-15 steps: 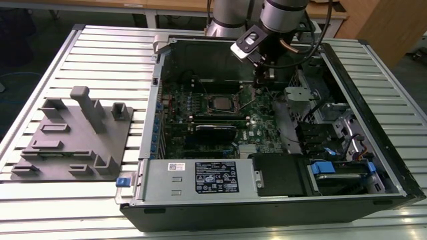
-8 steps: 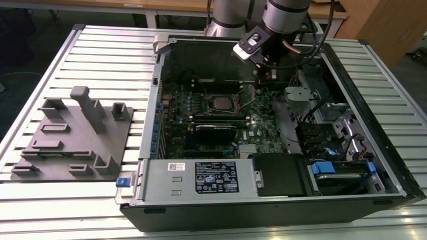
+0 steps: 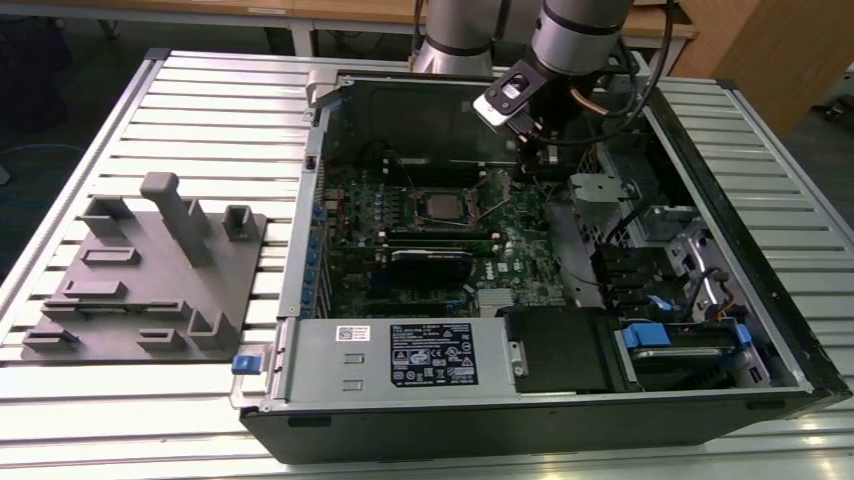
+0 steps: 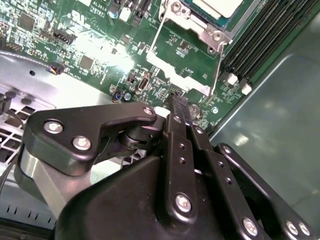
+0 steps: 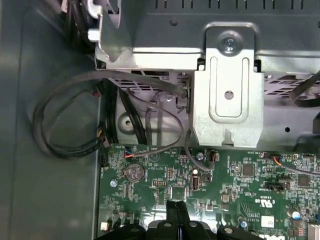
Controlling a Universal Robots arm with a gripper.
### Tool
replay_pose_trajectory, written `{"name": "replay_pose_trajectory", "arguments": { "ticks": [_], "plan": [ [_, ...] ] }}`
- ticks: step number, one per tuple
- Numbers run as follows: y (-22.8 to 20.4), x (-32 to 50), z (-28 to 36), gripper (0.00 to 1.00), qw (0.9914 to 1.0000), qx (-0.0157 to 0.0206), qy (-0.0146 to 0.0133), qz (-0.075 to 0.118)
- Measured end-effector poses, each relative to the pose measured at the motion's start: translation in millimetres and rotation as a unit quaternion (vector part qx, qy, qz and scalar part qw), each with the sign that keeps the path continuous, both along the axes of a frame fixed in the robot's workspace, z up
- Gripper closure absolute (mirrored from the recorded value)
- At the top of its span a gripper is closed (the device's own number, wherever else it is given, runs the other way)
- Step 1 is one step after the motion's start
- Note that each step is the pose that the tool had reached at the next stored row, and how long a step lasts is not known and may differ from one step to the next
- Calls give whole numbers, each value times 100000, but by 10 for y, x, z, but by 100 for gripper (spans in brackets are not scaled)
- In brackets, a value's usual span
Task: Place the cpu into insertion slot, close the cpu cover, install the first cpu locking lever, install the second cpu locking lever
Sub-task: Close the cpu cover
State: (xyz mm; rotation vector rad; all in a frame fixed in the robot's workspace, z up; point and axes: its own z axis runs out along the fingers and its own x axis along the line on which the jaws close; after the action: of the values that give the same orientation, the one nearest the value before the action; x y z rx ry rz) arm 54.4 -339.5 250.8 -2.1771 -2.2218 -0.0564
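The cpu [image 3: 438, 204] lies with its pale metal face up in the insertion slot [image 3: 415, 213], near the middle of the motherboard in the open computer case. In the second wrist view, the silvery cpu cover [image 4: 194, 24] stands open to one side of the cpu [image 4: 220, 6], and thin wire levers [image 4: 153, 42] stand out beside the socket. My gripper [image 3: 538, 160] hangs just above the board, to the exterior view's right of the socket and a little farther back. Its black fingers are pressed together and hold nothing; both wrist views show them [image 4: 177, 103] [image 5: 177, 206] over the green board.
A grey fixture block [image 3: 147, 270] sits on the slatted table at the exterior view's left. The case holds a power supply [image 3: 400, 355] at the front, a drive cage with blue clips [image 3: 681, 340], a metal bracket [image 5: 227, 95], looped cables [image 5: 65, 135] and black memory slots [image 4: 265, 35].
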Motion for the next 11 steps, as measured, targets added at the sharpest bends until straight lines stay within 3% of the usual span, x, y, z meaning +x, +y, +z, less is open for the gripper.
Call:
{"name": "replay_pose_trajectory", "arguments": {
  "ticks": [3,7,11],
  "plan": [
    [0,0,-39,89,100000,-2,106,-8],
    [0,-8,-42,89,100000,9,315,-5],
    [0,-48,-44,89,99999,31,351,-1]
  ]
}}
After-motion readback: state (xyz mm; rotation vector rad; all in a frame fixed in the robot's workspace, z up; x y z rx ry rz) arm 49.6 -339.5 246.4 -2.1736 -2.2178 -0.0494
